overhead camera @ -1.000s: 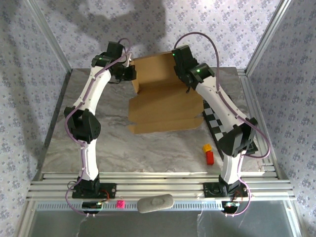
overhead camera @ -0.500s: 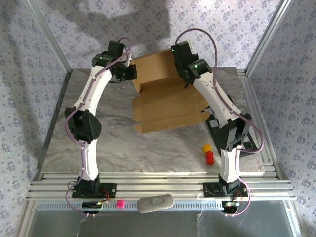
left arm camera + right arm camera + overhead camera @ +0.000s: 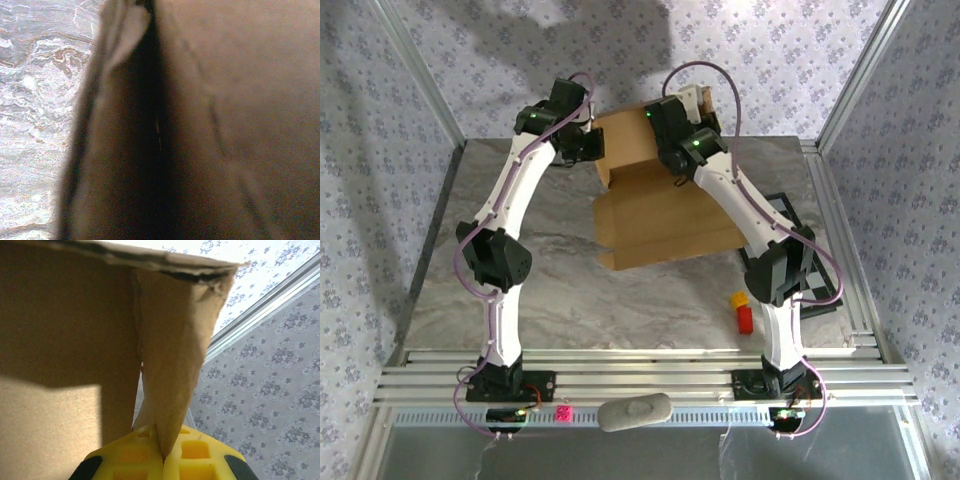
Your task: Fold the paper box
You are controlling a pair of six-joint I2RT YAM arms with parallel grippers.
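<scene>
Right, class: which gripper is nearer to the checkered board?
Right. The right gripper pinches a paper box flap just beyond the checkered board; the left gripper is at the box's far left edge, across the box from the board.

My view: left arm (image 3: pixel 510 200), right arm (image 3: pixel 740 200): white links, bulky black joints | thin lilac cables (image 3: pixel 698 66) run along both | green LED (image 3: pixel 695 143) near each wrist | black bases (image 3: pixel 510 385) | right fingers (image 3: pixel 200 455) yellow, square pockets, black trim

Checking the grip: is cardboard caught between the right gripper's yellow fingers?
Yes, a flap of the paper box sits pinched between the right gripper's yellow fingers.
</scene>
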